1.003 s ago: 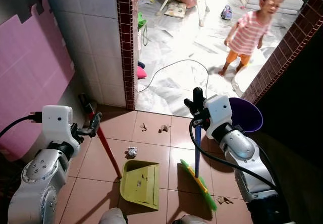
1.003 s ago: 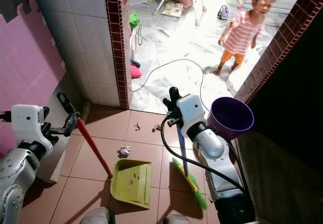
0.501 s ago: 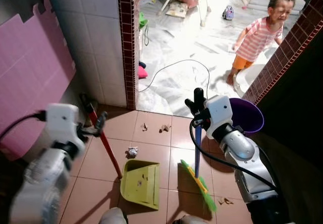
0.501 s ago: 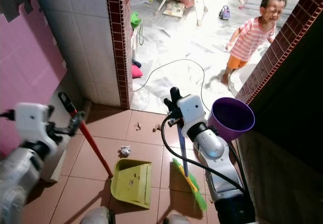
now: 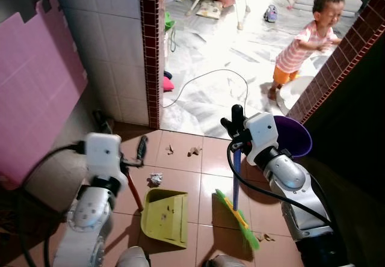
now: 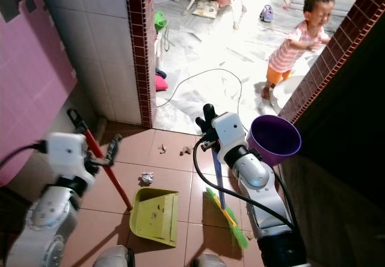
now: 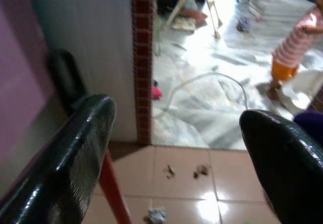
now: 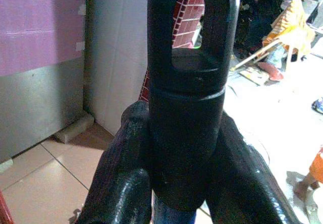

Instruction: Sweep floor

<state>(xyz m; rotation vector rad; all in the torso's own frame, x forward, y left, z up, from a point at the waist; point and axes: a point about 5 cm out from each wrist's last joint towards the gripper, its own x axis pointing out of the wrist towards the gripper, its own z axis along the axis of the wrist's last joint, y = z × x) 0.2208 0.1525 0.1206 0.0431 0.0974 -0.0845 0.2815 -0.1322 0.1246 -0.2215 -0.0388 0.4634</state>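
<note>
My right gripper [image 5: 233,128] is shut on the black top of a broom [image 5: 236,183]. Its blue handle stands nearly upright and its green bristles [image 5: 239,220] rest on the terracotta tiles. In the right wrist view the fingers [image 8: 126,183] clamp the black handle end. My left gripper [image 5: 135,157] is open, and the red handle [image 6: 107,174] of the yellow-green dustpan [image 5: 165,217] passes beyond its left finger [image 7: 75,158]. A crumpled paper [image 5: 156,178] and brown scraps [image 5: 194,152] lie beyond the dustpan.
A child [image 5: 304,38] stands on the bright marble floor past the doorway, near a white cable [image 5: 210,77]. A purple bucket [image 5: 293,136] sits right of my right arm. A brick pillar [image 5: 150,50] and a pink panel [image 5: 36,80] bound the left side.
My left arm has swung to the right, and its fingers are still wide open. The child stepped right. The right arm and the broom stayed put.
</note>
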